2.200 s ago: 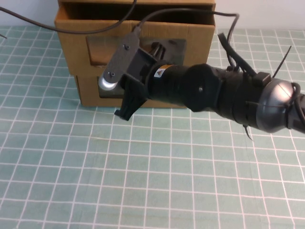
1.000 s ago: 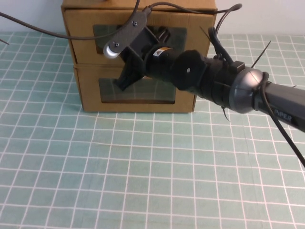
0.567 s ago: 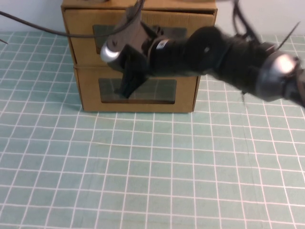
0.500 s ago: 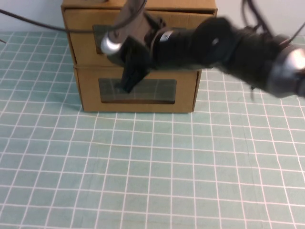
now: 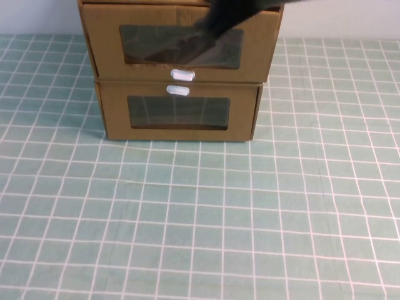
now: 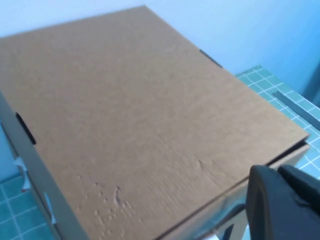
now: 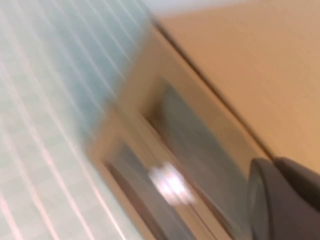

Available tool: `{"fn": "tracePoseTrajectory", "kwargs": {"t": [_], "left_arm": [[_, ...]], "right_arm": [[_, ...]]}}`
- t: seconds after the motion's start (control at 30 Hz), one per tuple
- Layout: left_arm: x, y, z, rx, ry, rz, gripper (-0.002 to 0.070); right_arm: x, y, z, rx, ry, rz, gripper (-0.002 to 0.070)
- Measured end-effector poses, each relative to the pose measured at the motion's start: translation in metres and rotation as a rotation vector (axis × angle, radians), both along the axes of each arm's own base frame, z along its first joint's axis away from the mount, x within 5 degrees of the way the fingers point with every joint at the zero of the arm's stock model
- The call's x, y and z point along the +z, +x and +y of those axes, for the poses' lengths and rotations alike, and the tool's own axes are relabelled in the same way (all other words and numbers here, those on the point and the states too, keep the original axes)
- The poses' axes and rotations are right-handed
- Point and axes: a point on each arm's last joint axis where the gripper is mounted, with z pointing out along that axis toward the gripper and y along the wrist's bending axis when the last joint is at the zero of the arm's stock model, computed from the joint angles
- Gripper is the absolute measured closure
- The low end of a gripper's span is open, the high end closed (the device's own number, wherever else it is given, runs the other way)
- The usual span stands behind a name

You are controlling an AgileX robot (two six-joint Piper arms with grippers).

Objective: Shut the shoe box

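The shoe box (image 5: pixel 180 37) sits atop the lower cardboard box (image 5: pixel 178 115) at the far edge of the green grid mat (image 5: pixel 200 219), drawer front flush — white pull tab (image 5: pixel 182 75) under its window. The right gripper (image 5: pixel 234 12) blurs above its top edge; the left gripper (image 6: pixel 282 205) hangs beside the lid. Neither grip can be read.

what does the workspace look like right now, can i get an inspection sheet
surface: green grid mat.
job's things: shoe box on top of the stack, drawer pushed in, front about flush, tab under its window.
clutter: lower box, also shut.
end effectors: right end effector blurred above the shoe box's top edge; left end effector beside the shoe box's top near a front corner.
cables: nothing seen.
surroundings: pale wall behind.
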Motion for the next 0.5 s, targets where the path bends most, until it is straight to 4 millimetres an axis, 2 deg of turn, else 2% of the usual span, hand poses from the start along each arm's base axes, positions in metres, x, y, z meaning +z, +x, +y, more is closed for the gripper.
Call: {"fn": "tracePoseTrajectory", "kwargs": {"t": [0.13,0.23,0.3,0.37,0.5], "left_arm": [[0.032,-0.048,0.008,0.015,0.025,-0.061,0.0680],[0.048,-0.083,0.015,0.039,0.043,-0.100,0.0680],[0.054,-0.104,0.021,0.073,0.056,-0.118,0.0680],[0.056,-0.127,0.027,0.113,0.075,-0.125,0.0680],[0.047,-0.168,0.037,0.161,0.104,-0.123,0.0680]], "right_arm": [[0.020,-0.003,-0.031,-0.253,-0.093,0.028,0.0690],[0.037,-0.013,-0.054,-0.398,-0.068,0.028,0.0690],[0.051,-0.026,-0.067,-0.446,-0.012,0.027,0.0690],[0.069,-0.049,-0.085,-0.475,0.077,0.007,0.0690],[0.092,-0.089,-0.115,-0.500,0.238,-0.024,0.0690]]}}
